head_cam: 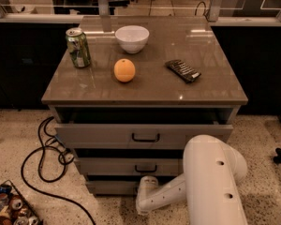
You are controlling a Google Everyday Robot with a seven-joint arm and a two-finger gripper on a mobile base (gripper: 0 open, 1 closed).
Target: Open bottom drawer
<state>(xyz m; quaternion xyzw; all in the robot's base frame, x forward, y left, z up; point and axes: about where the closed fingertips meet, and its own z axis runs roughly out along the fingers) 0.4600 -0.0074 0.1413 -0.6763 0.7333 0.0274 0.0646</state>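
My arm [214, 182] fills the foreground. Its gripper [147, 187] sits low against the bottom drawer [108, 187], the lowest grey front of the cabinet. The wrist hides the handle, so I cannot tell whether the gripper is open or closed on it. Above, the top drawer [103, 135] stands ajar and overhangs. The risks, as I judge them, are a grip slipping off on the pull, or my arm catching that overhang. Farther back, a jolt could roll the orange [124, 70].
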